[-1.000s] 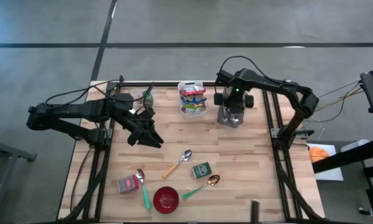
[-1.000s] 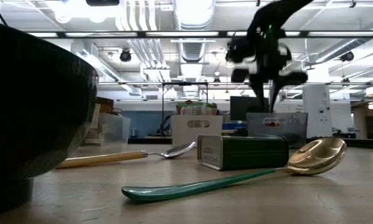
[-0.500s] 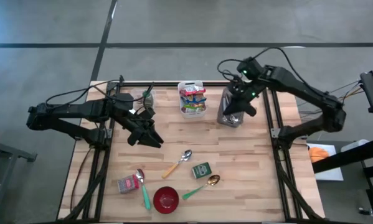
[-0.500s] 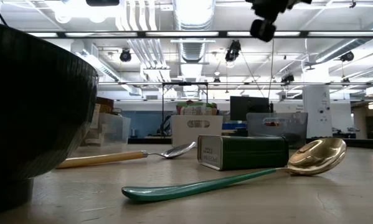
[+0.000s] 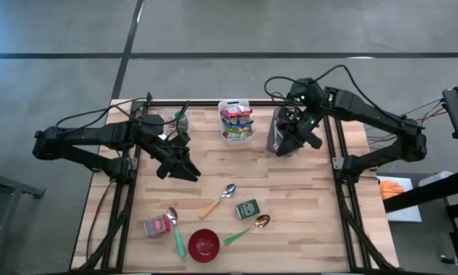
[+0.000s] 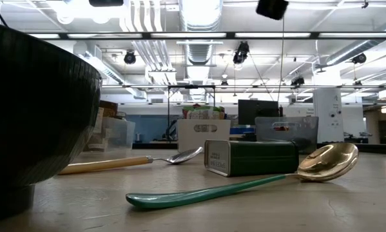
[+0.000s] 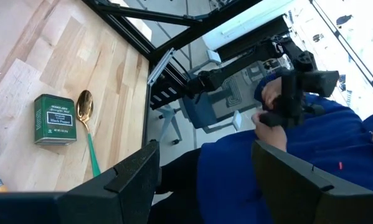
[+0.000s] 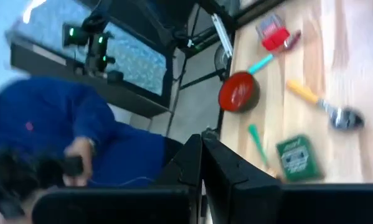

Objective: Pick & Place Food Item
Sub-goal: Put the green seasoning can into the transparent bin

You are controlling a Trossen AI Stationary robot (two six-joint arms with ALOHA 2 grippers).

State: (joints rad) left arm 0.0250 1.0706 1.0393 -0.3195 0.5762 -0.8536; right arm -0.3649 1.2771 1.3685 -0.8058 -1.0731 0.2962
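Note:
A white basket (image 5: 236, 122) of coloured snack packets stands at the table's far edge, also in the low view (image 6: 202, 134). A green tin (image 5: 248, 208) lies near the middle front, beside a gold spoon with a green handle (image 5: 251, 227). My right gripper (image 5: 288, 143) hangs above the grey bin (image 5: 278, 145) at the far right; its own view shows its fingers (image 8: 203, 155) shut with nothing between them. My left gripper (image 5: 186, 172) hovers left of centre, open and holding nothing (image 7: 205, 180).
A red bowl (image 5: 204, 244), a red packet (image 5: 158, 226), a wooden-handled spoon (image 5: 217, 202) and a green-handled spoon (image 5: 175, 233) lie near the front. A clear container (image 5: 175, 122) stands at the far left. A person in blue (image 7: 311, 155) is beyond the table.
My right gripper has risen from the grey bin, leaving the low view through its top, and its wrist has rolled and swung toward the table's front edge. The left arm has kept still.

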